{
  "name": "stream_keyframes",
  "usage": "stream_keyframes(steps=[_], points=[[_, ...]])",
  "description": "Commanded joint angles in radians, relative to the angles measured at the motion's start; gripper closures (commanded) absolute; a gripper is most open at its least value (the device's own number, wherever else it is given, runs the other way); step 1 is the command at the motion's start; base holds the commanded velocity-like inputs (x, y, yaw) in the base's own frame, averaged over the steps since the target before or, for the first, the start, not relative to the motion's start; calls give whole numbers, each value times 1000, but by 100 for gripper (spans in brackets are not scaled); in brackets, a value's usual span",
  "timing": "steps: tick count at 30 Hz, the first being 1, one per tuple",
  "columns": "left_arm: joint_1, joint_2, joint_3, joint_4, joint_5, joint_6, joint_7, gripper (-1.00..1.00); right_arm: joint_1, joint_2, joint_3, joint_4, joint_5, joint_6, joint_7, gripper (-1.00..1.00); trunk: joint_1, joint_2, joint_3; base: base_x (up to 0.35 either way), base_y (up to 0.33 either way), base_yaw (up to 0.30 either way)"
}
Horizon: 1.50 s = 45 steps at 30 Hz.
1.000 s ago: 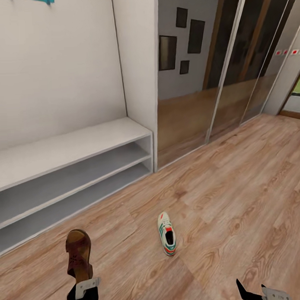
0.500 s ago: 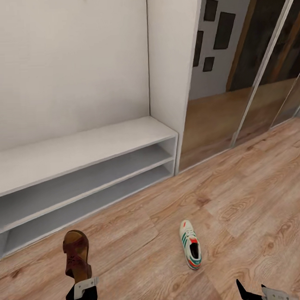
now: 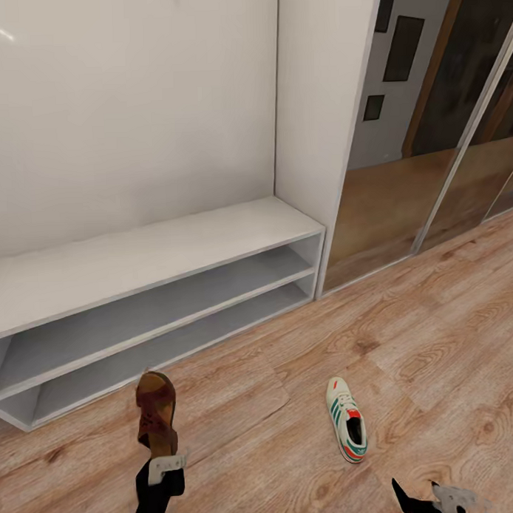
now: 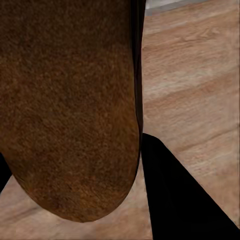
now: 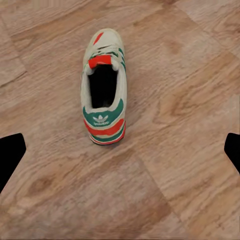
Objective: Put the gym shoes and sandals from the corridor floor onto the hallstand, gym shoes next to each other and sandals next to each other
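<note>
**A:** What is the robot holding?

**B:** In the head view, the left gripper (image 3: 164,461) is clamped on the heel end of a dark brown leather open sandal (image 3: 157,409) with a tan sole. The sandal sticks out ahead of the claw, toe pointing toward a pale grey low bench (image 3: 160,252) with two long open shelves. In the left wrist view, the sandal's brown surface (image 4: 67,105) sits very close to the lens, with one black finger (image 4: 175,195) beside it.

**A:** And the right claw?

**B:** The right gripper (image 3: 435,496) shows at the lower edge of the head view, its dark fingers spread apart and holding nothing. In the right wrist view the two black fingertips (image 5: 10,155) sit at opposite edges, well apart.

**A:** Where is the shoe?

**B:** One cream-white lace-up sneaker (image 3: 347,428) with green side stripes and a red-orange tongue patch lies upright on the light brown wood-plank floor (image 3: 407,340), between the two claws and nearer the right one. Its toe points toward the bench. The right wrist view looks down on it (image 5: 104,87), heel nearest, untouched by the fingers.

**A:** What surrounds the bench?

**B:** A tall pale back panel (image 3: 126,113) rises behind it. Both shelves hold nothing. To its right stand mirrored sliding doors (image 3: 415,132) reflecting floor and dark picture frames.
</note>
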Motion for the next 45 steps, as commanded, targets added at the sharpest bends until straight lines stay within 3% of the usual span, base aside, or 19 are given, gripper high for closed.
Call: stream_keyframes(steps=[1,3,5,6,10,16,23,27,31,34,45], points=[[-23,-3,-8,-11,-9,15,-3,100,-6,1,18,-7,18,20,3,-100,0,0,-1,0,7,2],[-74,-9,-51,-43,-8,83,-4,100,-30,6,72,-38,38,108,-16,-100,0,0,-1,0,4,2],[-106,-14,-75,-63,-8,138,-10,100,-52,14,94,-68,45,178,-32,-100,0,0,-1,0,2,1],[-137,-21,-97,-83,-7,192,-22,100,-76,26,108,-102,50,252,-50,-100,0,0,-1,0,1,1],[-212,-34,-131,-126,-4,291,-71,100,-129,60,126,-185,57,415,-93,-100,0,0,-1,0,0,0],[-299,-61,-147,-160,-2,358,-130,100,-208,101,143,-275,61,555,-133,-100,0,0,-1,0,0,0],[-321,-71,-153,-168,-3,366,-145,100,-255,117,203,-292,64,588,-157,-100,0,0,-1,0,0,0],[-320,-71,-170,-169,-5,364,-152,100,-262,121,228,-282,65,590,-230,-100,0,0,-1,0,0,0],[-319,-71,-213,-167,-5,364,-154,100,-265,122,240,-236,62,588,-346,-100,0,0,-1,20,0,0],[-321,-71,-241,-168,-4,368,-153,100,-266,123,244,-205,62,586,-376,-100,0,0,-1,165,0,0],[-324,-71,-265,-170,-2,372,-151,100,-266,121,248,-175,61,584,-355,-100,0,0,-1,299,0,0]])
